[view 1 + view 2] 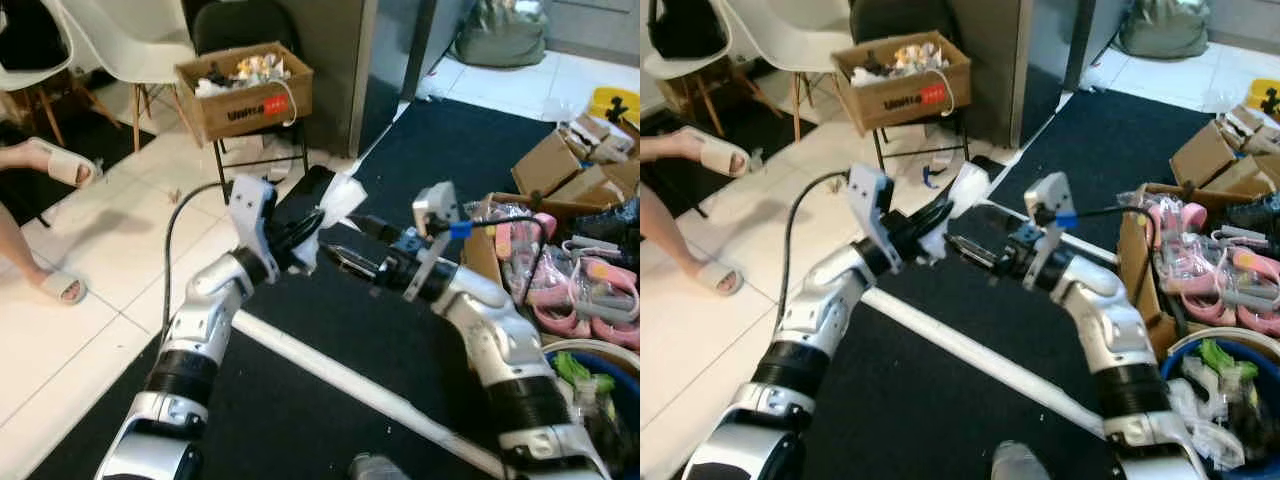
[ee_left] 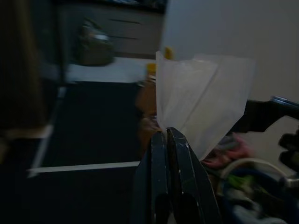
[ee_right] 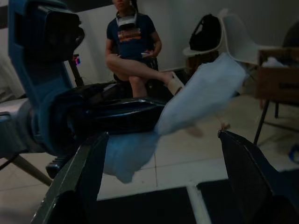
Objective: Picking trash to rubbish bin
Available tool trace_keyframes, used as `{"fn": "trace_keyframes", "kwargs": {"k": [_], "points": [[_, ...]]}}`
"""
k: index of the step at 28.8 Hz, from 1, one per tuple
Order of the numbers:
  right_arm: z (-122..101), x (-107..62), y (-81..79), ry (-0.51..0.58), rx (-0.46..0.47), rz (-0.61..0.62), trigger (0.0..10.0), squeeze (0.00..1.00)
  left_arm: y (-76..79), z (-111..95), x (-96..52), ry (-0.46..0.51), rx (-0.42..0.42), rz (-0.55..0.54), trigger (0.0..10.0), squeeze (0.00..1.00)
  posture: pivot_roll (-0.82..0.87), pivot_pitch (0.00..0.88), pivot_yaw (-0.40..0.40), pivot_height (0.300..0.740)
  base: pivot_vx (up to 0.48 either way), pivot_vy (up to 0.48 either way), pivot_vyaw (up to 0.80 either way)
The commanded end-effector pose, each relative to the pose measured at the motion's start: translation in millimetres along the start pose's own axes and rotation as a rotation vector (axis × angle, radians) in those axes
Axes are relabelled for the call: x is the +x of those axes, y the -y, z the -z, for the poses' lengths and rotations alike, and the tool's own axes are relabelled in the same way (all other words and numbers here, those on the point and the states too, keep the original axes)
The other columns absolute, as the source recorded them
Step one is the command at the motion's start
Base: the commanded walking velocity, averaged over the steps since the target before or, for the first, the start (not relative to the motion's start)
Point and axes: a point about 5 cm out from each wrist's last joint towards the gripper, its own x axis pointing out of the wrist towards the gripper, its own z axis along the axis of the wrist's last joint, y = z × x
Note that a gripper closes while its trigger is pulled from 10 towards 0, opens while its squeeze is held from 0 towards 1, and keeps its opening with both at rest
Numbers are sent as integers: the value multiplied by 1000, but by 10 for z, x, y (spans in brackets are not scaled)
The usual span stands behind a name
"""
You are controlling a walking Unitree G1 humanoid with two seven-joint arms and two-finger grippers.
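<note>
Head views: left gripper (image 1: 318,228) clamps a white tissue (image 1: 340,200), raised over black carpet (image 1: 440,150); tissue's long axis runs up and away toward the robot's right.
Left wrist view: fingers (image 2: 175,154) pressed together on the tissue's lower corner; it fans upward.
Right wrist view: right gripper (image 3: 159,158) spread wide, facing the tissue, not touching.
Edges: cardboard box (image 1: 245,90) on a chair ahead; blue bin (image 1: 1230,400) at right.

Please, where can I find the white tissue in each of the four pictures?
Left eye: tissue at centre, in the left pincer.
Right eye: upper centre.
Left wrist: centre-right, above shut fingers.
Right wrist: centre.
Shared landmark: cardboard box on the chair.
</note>
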Motion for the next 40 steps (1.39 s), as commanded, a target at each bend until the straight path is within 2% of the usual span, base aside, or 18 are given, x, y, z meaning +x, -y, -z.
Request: {"fn": "trace_keyframes", "kwargs": {"k": [1, 40], "points": [[4, 64, -61, 1, -11, -25, 10000, 0, -37, 34, -57, -9, -6, -15, 10000, 0, -61, 0, 48, 740, 349, 0, 0], [5, 67, -58, 12, 2, -7, 10000, 0, -16, 19, -63, 8, 13, 9, 10000, 0, -62, 0, 46, 740, 356, 0, 0]]}}
